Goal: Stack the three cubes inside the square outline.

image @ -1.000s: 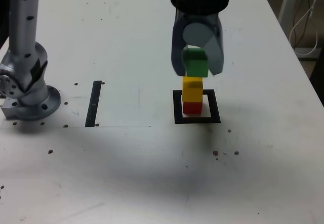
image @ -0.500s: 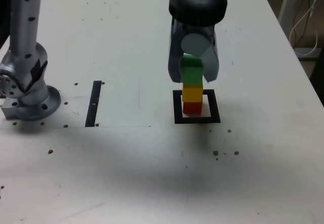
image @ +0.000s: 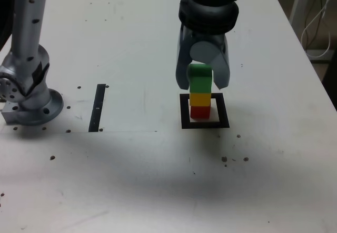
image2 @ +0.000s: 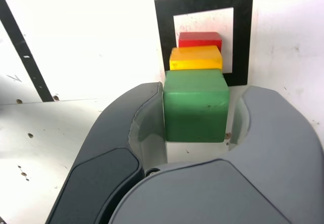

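Green cube (image: 200, 80): down it comes, lower in the exterior view than a second ago, and now it sits upright right on top of the yellow one.
Gripper (image2: 203, 87): it has shifted along with the green cube, and look, the fingers are parted a little wider than the block; one lies close along its side, while a gap shows at the other, so no firm squeeze there.
Yellow cube (image: 200, 99): there in the middle of the pile, between green and red.
Red cube (image: 200, 112): bottom of the stack, down on the white centre, and sitting nearer the border's side towards the exterior view's left.
Square outline (image: 186, 120): thick black border, flat on the table, with the whole three-block tower rising from inside it.
Tabletop (image: 131, 191): pale, marked with small dark spots and faint scratches, a soft shadow across the near part.
Black strip (image: 97, 108): lying flat, well apart from the tower, over on the exterior view's left.
Metal base (image: 32, 107): further out on that same side, round-footed and silvery grey.
Cables (image: 317, 33): pale loops hanging past the table's edge, up at the exterior view's right, with darkness around them.
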